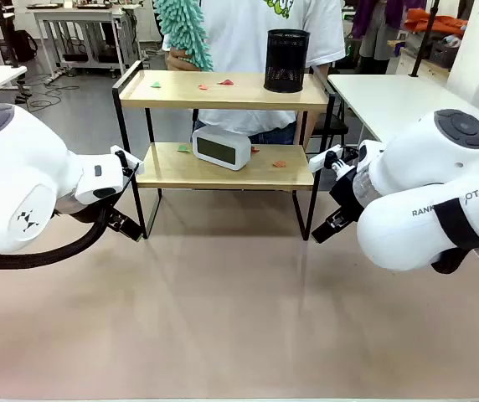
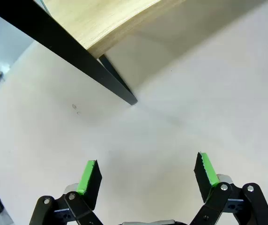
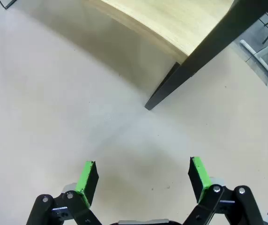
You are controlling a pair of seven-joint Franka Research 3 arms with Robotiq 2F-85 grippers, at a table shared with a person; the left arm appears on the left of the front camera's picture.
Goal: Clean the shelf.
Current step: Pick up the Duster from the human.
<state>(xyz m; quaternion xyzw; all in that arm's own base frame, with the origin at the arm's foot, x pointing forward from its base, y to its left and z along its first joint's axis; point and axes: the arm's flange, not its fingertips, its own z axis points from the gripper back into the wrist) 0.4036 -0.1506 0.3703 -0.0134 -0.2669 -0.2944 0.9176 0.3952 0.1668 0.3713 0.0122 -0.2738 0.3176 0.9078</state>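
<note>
front view: left pincer (image 2: 146, 161), right pincer (image 3: 142, 162) spread wide, flanking shelf (image 1: 223, 90).

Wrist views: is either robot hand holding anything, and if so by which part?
Nothing is held. The left hand and the right hand are both open and empty over the bare table, each near a leg of the shelf.

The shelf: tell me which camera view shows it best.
The front view. It takes in the whole shelf: both wooden boards, the black frame and its legs, with the black mesh cup and the clock on it. Each wrist view gives a corner of one board and one black leg standing on the table.
</note>
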